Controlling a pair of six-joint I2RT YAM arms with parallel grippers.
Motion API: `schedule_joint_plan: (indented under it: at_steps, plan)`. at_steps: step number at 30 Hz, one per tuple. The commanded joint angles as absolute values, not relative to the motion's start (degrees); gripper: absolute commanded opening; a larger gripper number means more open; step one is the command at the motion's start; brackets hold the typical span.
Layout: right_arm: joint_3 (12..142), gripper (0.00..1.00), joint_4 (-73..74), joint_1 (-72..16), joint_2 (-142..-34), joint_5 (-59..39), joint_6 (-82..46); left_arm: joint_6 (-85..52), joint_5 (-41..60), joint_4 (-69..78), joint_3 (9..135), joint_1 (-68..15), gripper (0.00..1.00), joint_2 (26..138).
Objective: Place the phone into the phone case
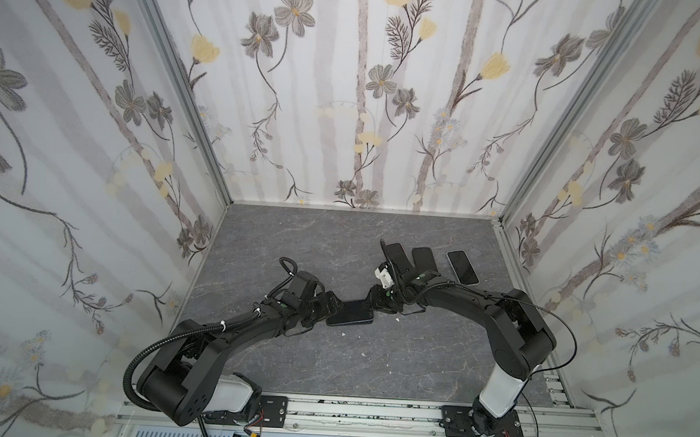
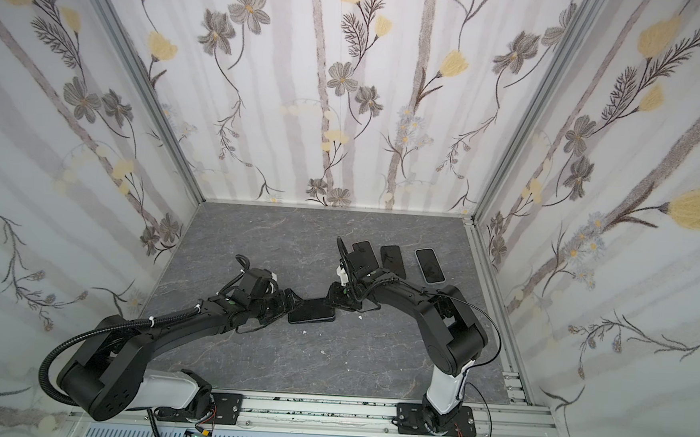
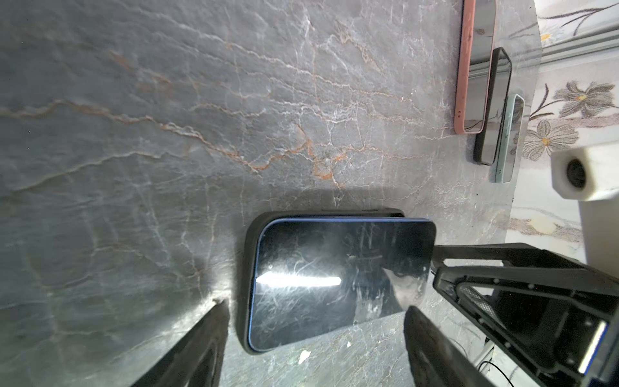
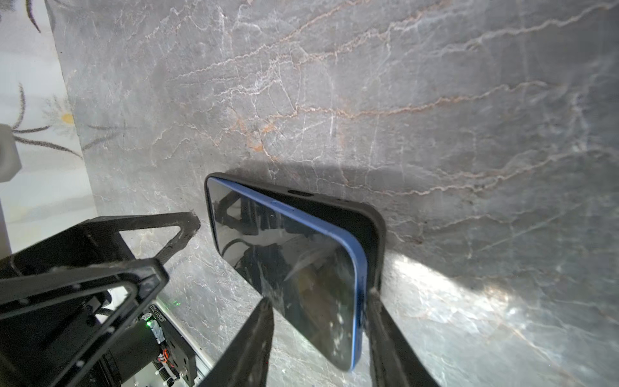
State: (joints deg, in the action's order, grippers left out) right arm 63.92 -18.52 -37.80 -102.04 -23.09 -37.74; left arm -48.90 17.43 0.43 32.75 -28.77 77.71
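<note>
light: bright, even, from overhead in both top views | glare: white streak on phone (image 3: 338,261) screen | shadow: soft, on counter (image 3: 167,134) beside phone | blur: fingers (image 4: 248,345) soft in wrist views | distortion: walls (image 1: 51,168) splay at edges

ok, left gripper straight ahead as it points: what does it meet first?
The phone, half-seated in the black case. Its near end looks to lie right ahead of the left gripper, between its open jaws. Height over it is unclear.

You see a blue-rimmed, black-screened phone (image 4: 284,268), a black phone case (image 4: 375,234), a grey table (image 4: 435,100) veined white and rust, and white walls (image 1: 348,82) patterned with grey and yellow flowers.
</note>
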Motion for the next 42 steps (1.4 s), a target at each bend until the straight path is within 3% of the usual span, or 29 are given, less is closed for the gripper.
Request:
schedule_joint_plan:
  at_steps: [1, 8, 12, 19, 28, 37, 42]
  plan:
    - [65.24, 0.46, -21.57, -37.79, -100.56, -21.14, -36.22, -46.5, 14.81, -2.02, 33.41, -28.61, 0.77, 76.99]
    - [64.5, 0.45, -24.01, -35.97, -99.01, -21.17, -33.88, -42.72, 11.21, -6.28, 33.51, -28.48, 0.66, 75.81]
    - [63.11, 0.37, -23.93, -34.67, -100.39, -23.02, -32.47, -40.57, 11.43, -6.4, 33.29, -28.35, 0.58, 76.18]
    - [63.02, 0.34, -20.88, -34.63, -104.65, -27.46, -32.07, -37.67, 14.6, -2.87, 33.21, -28.21, 0.56, 81.4]
    - [63.03, 0.22, -18.6, -35.21, -107.2, -30.94, -32.38, -37.44, 19.46, 0.24, 32.97, -28.2, 0.35, 86.39]
    - [63.28, 0.08, -16.11, -36.63, -108.54, -34.03, -33.58, -39.72, 21.45, 0.68, 32.39, -28.37, 0.33, 86.2]
    - [62.83, 0.11, -17.55, -36.74, -109.08, -32.11, -33.28, -40.06, 19.55, 0.21, 31.09, -28.48, 0.33, 86.05]
